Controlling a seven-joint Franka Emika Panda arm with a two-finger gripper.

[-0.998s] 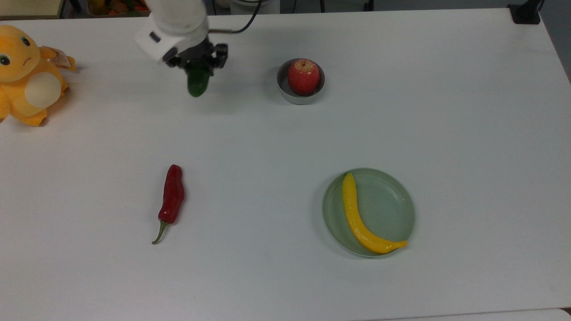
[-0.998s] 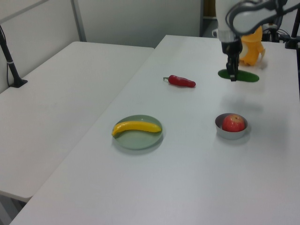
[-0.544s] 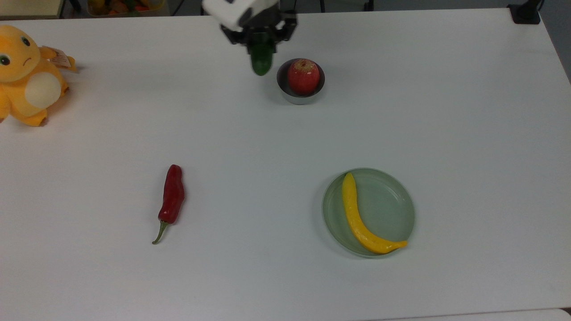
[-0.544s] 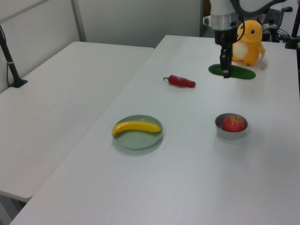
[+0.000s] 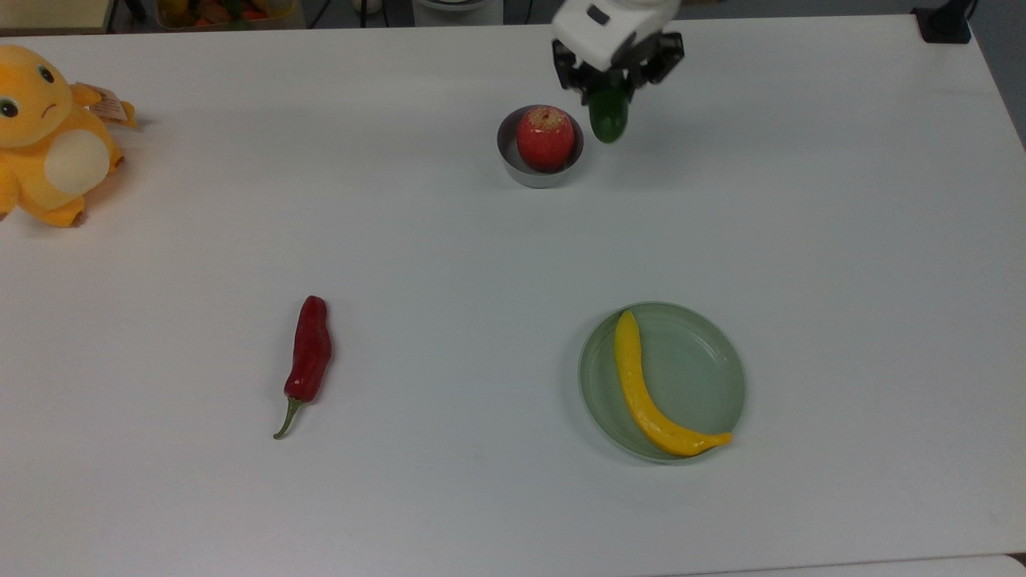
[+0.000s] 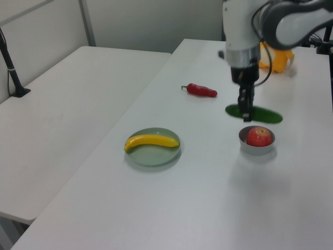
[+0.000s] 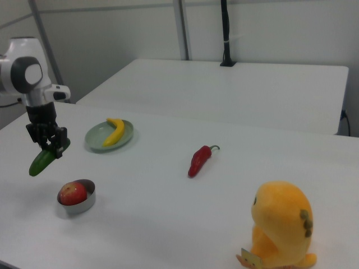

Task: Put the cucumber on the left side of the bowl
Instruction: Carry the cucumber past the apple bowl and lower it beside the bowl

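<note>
Robot arm carrying a cucumber above a white table, beside a small metal bowl

The dark green cucumber (image 5: pixel 608 117) hangs clear of the table, clamped a little off its middle by the gripper (image 5: pixel 613 80), just off the top view's right of the grey bowl (image 5: pixel 513 164) holding 1 red apple (image 5: pixel 546 138), probably lined up for set-down. Farther off: chilli (image 5: pixel 310 354), banana (image 5: pixel 648 393) on a green plate (image 5: pixel 705 361), orange plush toy (image 5: pixel 50 136). The white table (image 5: pixel 842 240) adjoins a second table (image 6: pixel 62 114) by pale walls

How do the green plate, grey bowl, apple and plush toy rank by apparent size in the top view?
1. Green plate
2. Plush toy, cut off at the edge, so its rank against the plate is unsure
3. Grey bowl
4. Apple, sitting inside the bowl
</note>
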